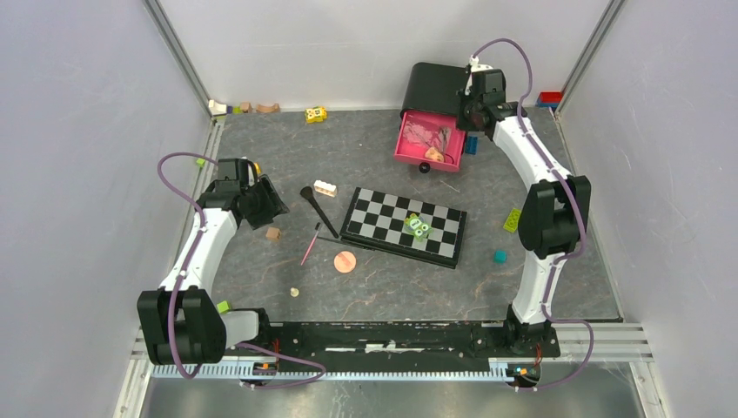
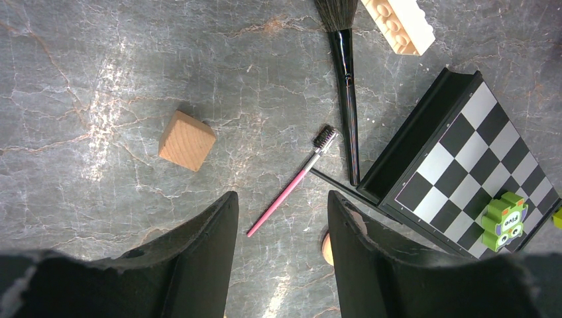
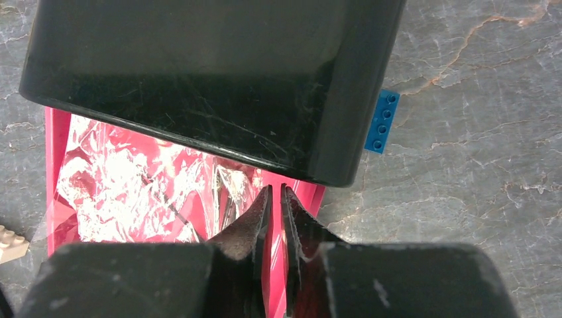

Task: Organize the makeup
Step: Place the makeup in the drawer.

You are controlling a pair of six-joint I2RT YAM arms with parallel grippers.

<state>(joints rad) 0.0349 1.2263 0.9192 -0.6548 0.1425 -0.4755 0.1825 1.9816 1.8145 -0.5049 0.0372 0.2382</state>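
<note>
A black long-handled brush [image 1: 318, 212] [image 2: 347, 99], a thin pink brush [image 1: 311, 244] [image 2: 291, 189], a dark pencil [image 2: 338, 185] and a round peach puff [image 1: 345, 261] [image 2: 327, 248] lie left of the chequered board [image 1: 392, 222]. My left gripper [image 1: 265, 209] [image 2: 281, 199] hovers open and empty just short of the pink brush's end. At the back, a pink drawer [image 1: 409, 152] [image 3: 56, 132] with crinkled clear wrap sticks out of a black box [image 1: 432, 87] [image 3: 212, 79]. My right gripper [image 1: 466, 117] [image 3: 276, 189] straddles the drawer's right wall, jaws only a sliver apart.
A wooden cube [image 1: 273, 233] [image 2: 187, 140] sits left of the brushes and a cream brick [image 1: 325, 187] [image 2: 397, 23] by the brush head. Green blocks [image 1: 419, 226] stand on the board. A blue brick [image 3: 382, 121] lies right of the drawer. Small toys line the back wall.
</note>
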